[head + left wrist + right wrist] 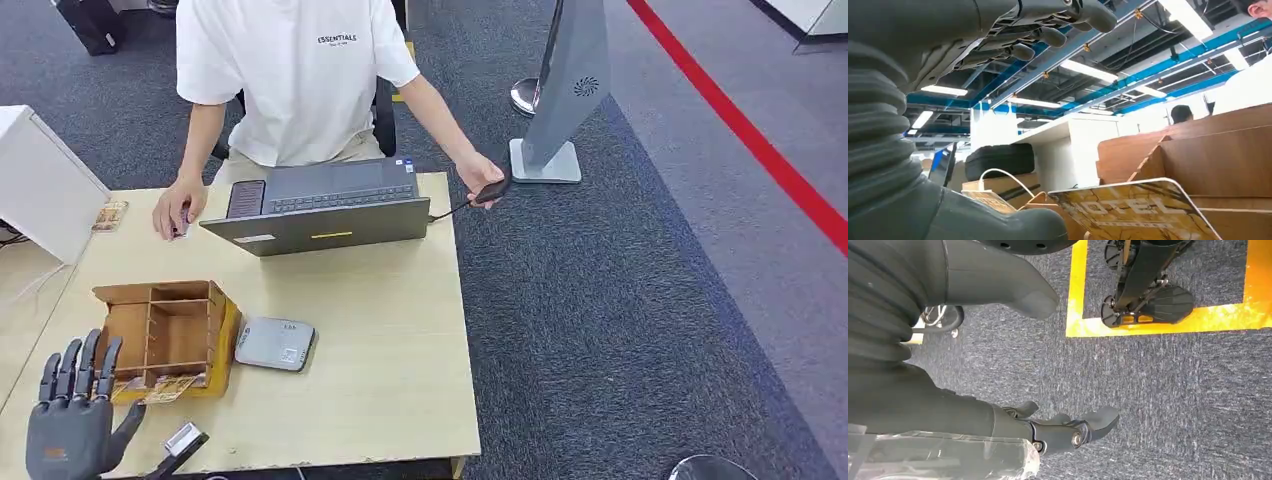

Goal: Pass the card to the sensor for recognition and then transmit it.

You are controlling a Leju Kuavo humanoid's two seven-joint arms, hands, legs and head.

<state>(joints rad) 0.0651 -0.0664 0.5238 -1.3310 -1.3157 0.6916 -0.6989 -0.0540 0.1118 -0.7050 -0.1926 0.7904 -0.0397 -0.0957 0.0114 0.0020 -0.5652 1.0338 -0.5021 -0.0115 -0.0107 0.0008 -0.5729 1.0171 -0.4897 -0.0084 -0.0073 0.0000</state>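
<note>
Left hand up near the desk's front left corner, fingers spread, holding nothing. Right hand hung over grey carpet, fingers apart, empty too. Card lay at the front of the wooden organizer, just ahead of that left hand, with the grey sensor right beside the box

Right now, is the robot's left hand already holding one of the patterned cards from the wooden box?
No, the left hand is raised with fingers spread and empty, while the patterned cards sit in the wooden box.
</note>
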